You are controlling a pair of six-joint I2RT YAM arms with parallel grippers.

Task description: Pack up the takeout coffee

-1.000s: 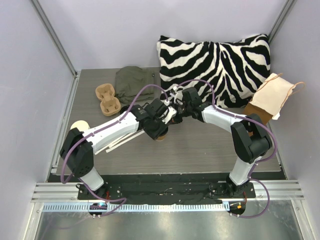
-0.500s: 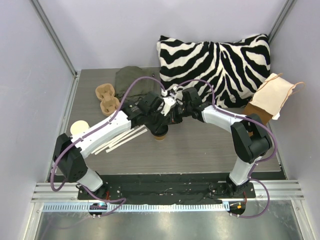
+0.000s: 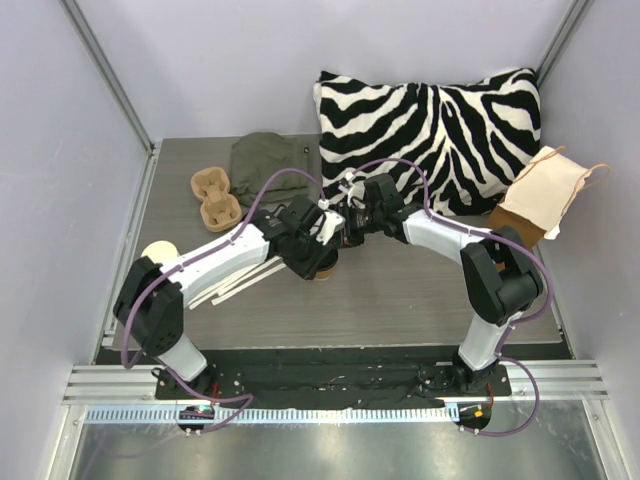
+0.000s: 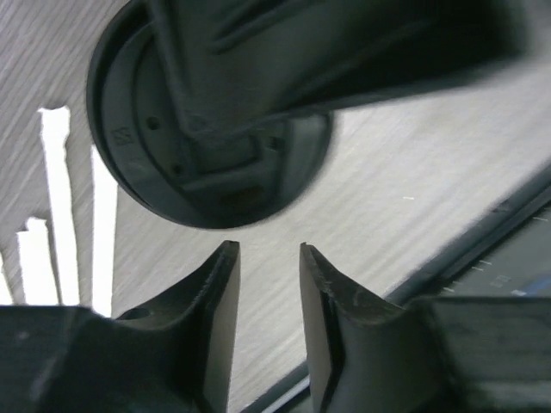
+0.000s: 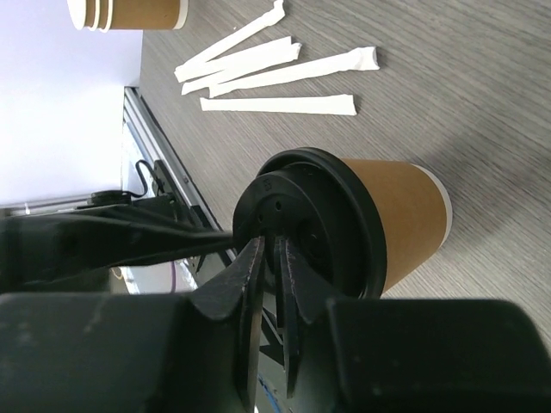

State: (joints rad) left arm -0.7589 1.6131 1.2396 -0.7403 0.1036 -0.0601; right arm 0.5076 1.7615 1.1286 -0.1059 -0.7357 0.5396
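Two grippers met over the takeout coffee (image 3: 322, 268), which stood upright near the middle of the table (image 3: 400, 300), well apart from the pulp cup carrier (image 3: 215, 197) toward the far left corner. The black lid (image 5: 301, 198) already sat on the cup's mouth.

The right gripper (image 5: 269, 245) had its fingers drawn nearly together, leaving only a thin slit, with the tips down on the lid's sunken centre. That looked like pressing the lid home rather than lifting. Whether the tips pinched any ridge of the lid could not be told.

The left gripper (image 4: 265, 249) hung just beside the lid's rim with its jaws partly apart and nothing between them. It seemed placed to steady the cup or to take it once the lid was seated.

White paper sticks (image 5: 275, 104) lay fanned on the table toward the left edge, with a stack of spare cups (image 5: 138, 13) beyond them at that edge.

Judging by this, packing had hardly begun: the cup had yet to reach a carrier hole, and a lid pressed on unevenly could tip it.
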